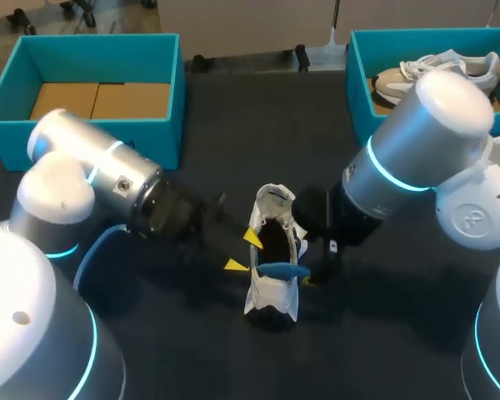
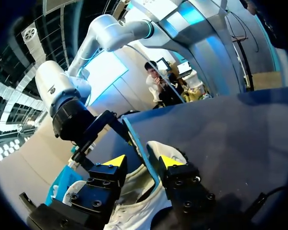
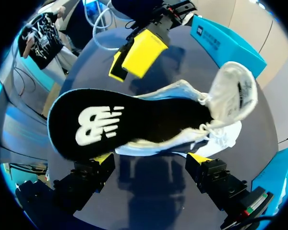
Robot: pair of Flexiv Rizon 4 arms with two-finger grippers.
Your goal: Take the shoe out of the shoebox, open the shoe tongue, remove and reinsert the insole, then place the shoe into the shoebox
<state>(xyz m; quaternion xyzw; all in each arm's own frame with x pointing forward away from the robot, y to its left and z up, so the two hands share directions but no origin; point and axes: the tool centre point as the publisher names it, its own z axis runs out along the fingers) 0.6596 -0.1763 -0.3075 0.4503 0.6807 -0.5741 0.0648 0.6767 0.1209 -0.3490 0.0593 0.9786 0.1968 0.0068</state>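
The dark table (image 1: 192,350) carries everything, and the white shoe (image 1: 262,293) stands at its middle, on the tabletop and outside both boxes. My left arm (image 1: 100,171) comes at the shoe from its left. My right arm (image 1: 417,142) comes from its right.

Two teal boxes sit at the far edge, well away from the shoe. The left box (image 1: 92,133) is beyond and to the left of it, with only a brown cardboard floor showing inside. The right box (image 1: 358,83) is beyond and to the right, and holds a second shoe (image 1: 437,71), grey and white.

The middle shoe rests on its sole, with its tongue (image 1: 273,197) lifted at the far end and the opening gaping. The insole (image 3: 134,120) is black with a white logo and a blue rim. It is partly out of the shoe, with its front end inside and its logo end sticking out of the opening towards the right arm.

The left gripper (image 2: 142,161) is against the shoe's left side. Its fingers stand apart, one tip over the shoe's rim and the other outside it. Only a thin blue-edged strip runs through the gap, and they do not pinch it.

The right gripper (image 3: 151,158) is just beside the shoe's right side, with its fingers spread wide. The insole's raised end lies just ahead of the tips, and I cannot tell whether either tip touches it.
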